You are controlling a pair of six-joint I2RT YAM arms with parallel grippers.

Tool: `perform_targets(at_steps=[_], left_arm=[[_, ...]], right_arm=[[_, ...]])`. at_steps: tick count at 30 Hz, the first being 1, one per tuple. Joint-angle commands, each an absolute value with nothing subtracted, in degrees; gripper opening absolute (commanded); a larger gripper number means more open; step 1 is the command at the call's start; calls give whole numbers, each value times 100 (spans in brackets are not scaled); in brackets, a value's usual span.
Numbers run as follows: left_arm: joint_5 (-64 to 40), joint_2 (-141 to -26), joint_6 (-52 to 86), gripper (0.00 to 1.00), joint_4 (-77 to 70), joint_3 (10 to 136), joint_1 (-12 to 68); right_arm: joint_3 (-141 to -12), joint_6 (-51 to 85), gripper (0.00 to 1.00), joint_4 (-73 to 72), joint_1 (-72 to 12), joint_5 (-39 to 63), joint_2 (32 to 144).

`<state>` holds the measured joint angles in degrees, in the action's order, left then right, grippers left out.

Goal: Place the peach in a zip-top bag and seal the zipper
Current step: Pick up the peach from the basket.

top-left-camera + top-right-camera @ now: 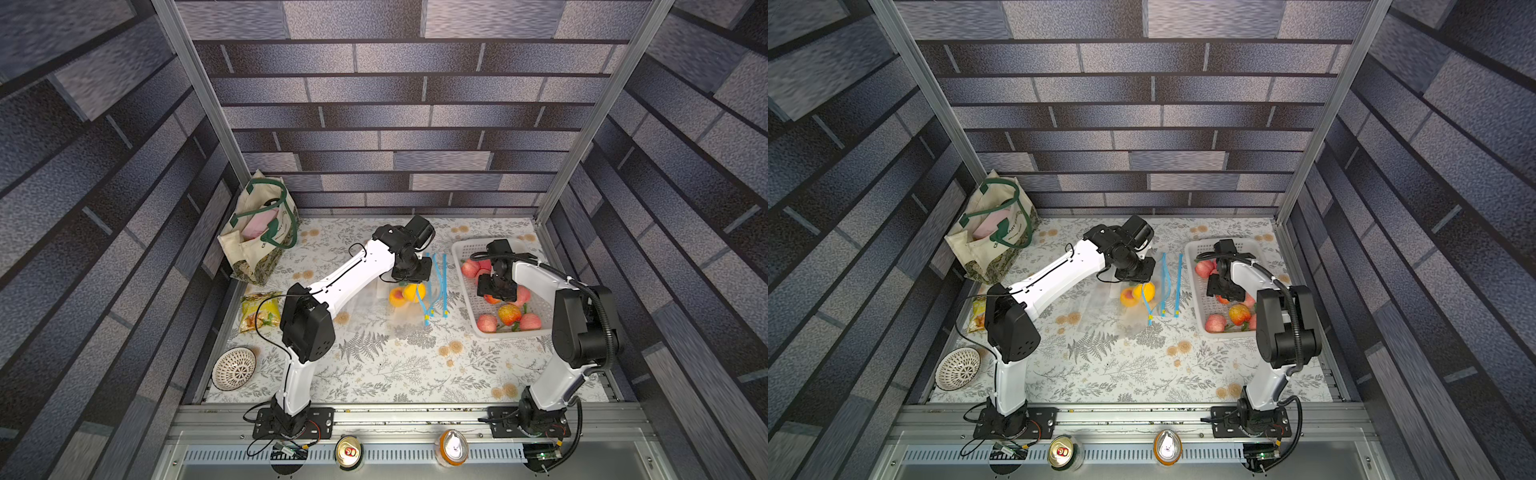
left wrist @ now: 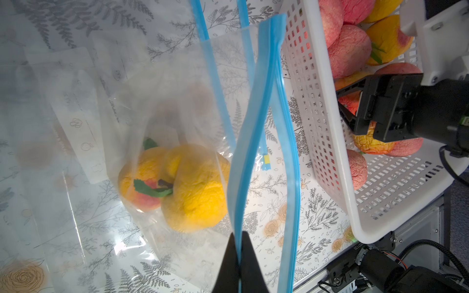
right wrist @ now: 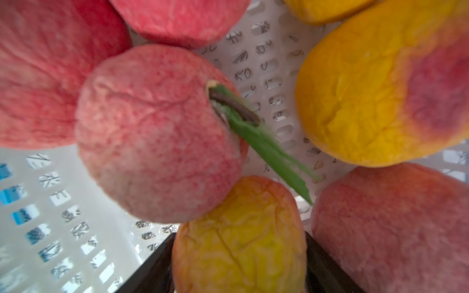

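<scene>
A clear zip-top bag (image 2: pixel 177 101) with a blue zipper (image 2: pixel 264 114) lies at mid-table, its mouth partly open. Two yellow peaches (image 2: pixel 198 192) sit inside it, seen in both top views (image 1: pixel 405 293) (image 1: pixel 1136 295). My left gripper (image 2: pixel 239 236) is shut on one blue zipper strip and holds that side of the mouth up (image 1: pixel 409 272). My right gripper (image 3: pixel 239 238) is down in the white basket (image 1: pixel 465 257), closing on a yellow-orange peach (image 3: pixel 238 215) that fills the gap between its fingers. Several pink and yellow peaches (image 3: pixel 157 132) crowd around it.
More clear bags with blue zipper strips (image 1: pixel 444 282) lie flat between the held bag and the basket. A tote bag (image 1: pixel 257 232) stands at the back left, with a snack packet (image 1: pixel 257 311) and a patterned bowl (image 1: pixel 234 368) along the left edge. Two cans (image 1: pixel 348 452) rest on the front rail.
</scene>
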<state>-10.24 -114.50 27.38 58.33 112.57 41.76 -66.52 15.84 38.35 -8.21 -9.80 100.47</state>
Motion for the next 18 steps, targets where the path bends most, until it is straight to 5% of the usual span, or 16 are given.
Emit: perform_targets(at_steps=[1,8,18], left_arm=[[-960,-11452,2628,0,5994,11426,4176],[-1001,-11452,2610,0,5994,11489,4101],[-989,-11602,2601,0,6080,11736,4122]], right_arm=[[-6724,1512,69,4009,-774,-975,9850],[-6648,1514,68,4548,-779,-577,8917],[-6451,2634,67,3679,-1666,1560,7392]])
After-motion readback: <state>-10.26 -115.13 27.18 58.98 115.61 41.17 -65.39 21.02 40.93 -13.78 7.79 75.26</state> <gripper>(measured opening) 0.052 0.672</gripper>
